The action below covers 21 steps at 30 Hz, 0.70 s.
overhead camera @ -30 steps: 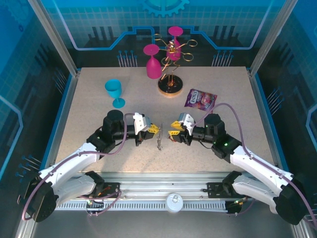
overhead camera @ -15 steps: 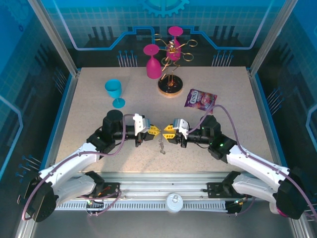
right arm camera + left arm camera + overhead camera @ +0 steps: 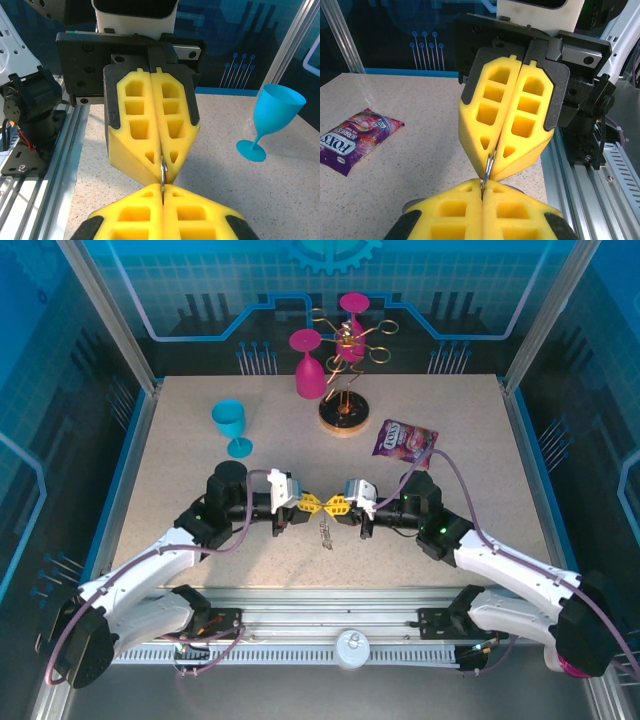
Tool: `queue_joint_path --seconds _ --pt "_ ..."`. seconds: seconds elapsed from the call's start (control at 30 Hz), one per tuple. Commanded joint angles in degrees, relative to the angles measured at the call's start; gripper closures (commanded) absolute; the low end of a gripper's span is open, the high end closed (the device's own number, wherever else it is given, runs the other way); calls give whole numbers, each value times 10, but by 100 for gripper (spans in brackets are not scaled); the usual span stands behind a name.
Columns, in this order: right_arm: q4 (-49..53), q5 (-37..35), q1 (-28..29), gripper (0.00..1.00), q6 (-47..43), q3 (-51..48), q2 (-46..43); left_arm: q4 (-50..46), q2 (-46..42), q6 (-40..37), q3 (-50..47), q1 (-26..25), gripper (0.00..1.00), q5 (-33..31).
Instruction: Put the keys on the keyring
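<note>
Right pincer (image 3: 337, 506) has come in from the right over the last second and gone from spread to pressed together. It now sits tip to tip with the left pincer (image 3: 313, 503), where there was a clear gap before. Left pincer hasn't budged and has been pressed together the whole time. The dangling bit that hung under the left tips alone now hangs under the point where both sets of tips meet.

What they pinch is a silver ring (image 3: 488, 169), thin and edge-on, caught between the yellow pads. Your left wrist view has it running from the left pincer's own tips into the right pincer's tips straight ahead. The right wrist view shows the same ring from the other side. So both pincers are pinching that one ring, each from its own end.

Keyring string (image 3: 325, 531): a short run of small metal links hanging just below the joined tips, over the surface (image 3: 190, 400). It's too small to tell if the red tag is among them. You also can't tell whether the pinched ring belongs to a key or to the keyring.

Judgement: this looks like a two-handed hold set up for prying or threading the ring, so threading is starting, not done. The next move needs very small relative motion. Pull apart too hard and the ring likely slips from the foam pads and drops.
</note>
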State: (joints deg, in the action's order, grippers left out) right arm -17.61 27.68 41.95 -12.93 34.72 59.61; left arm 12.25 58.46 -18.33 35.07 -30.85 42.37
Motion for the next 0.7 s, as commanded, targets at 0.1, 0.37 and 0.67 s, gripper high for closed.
queue_joint_path --seconds 0.1,0.37,0.67 --pt "90 8 11 100 -43 60 6 -51 3 -26 30 -2 89 15" --pt "214 17 15 100 -76 128 28 -105 13 -69 54 -22 85 16" --pt "299 12 18 100 -104 162 43 -115 7 -78 56 -25 94 15"
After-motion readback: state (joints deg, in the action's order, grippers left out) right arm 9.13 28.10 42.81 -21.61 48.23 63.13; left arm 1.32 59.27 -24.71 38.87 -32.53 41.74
